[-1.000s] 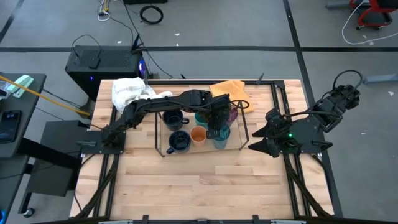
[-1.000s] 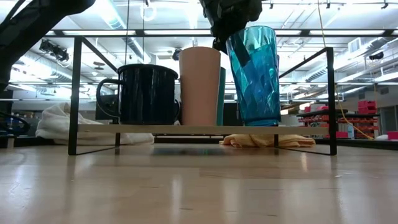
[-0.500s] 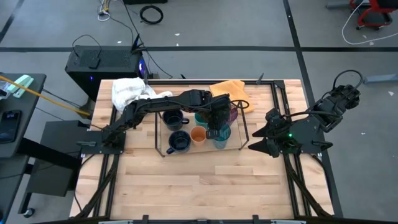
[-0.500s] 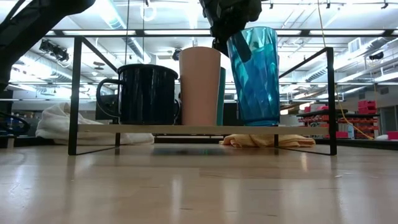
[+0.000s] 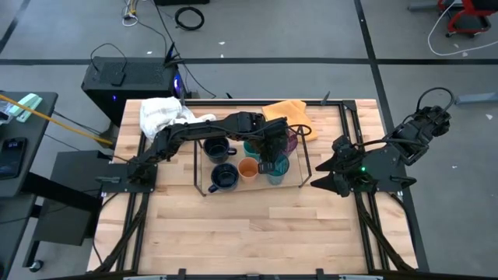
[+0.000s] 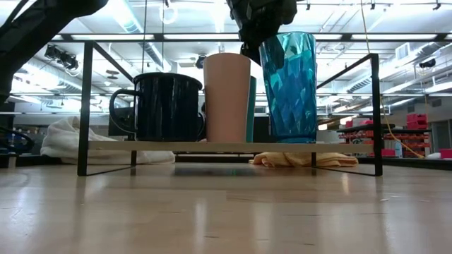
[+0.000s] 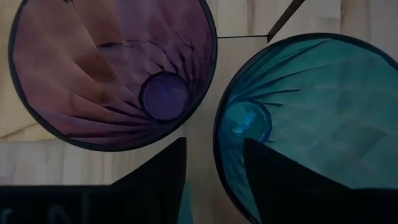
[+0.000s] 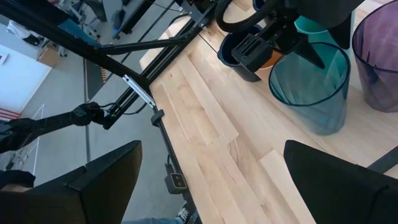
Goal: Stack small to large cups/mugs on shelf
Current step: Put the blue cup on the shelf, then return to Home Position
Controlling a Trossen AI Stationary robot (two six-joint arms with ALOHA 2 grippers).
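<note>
The left gripper [image 5: 268, 165] hangs over the shelf [image 5: 292, 179], its fingers [image 7: 155, 171] parted astride the rim of the patterned teal tumbler [image 6: 289, 88], one finger inside the glass and one outside; whether they press the wall I cannot tell. That tumbler stands upright at the shelf's right end, just beside the purple tumbler [image 7: 112, 68] behind it. Along the board's front row stand a dark navy mug [image 6: 166, 106] and a small orange cup [image 6: 227, 97], with a small teal cup [image 6: 251, 109] showing behind the orange one and a second navy mug [image 5: 215, 147] farther back. The right gripper [image 5: 331, 175] waits off the shelf at the worktop's [image 5: 257, 233] right side, fingers [image 8: 93, 183] spread wide and empty.
</note>
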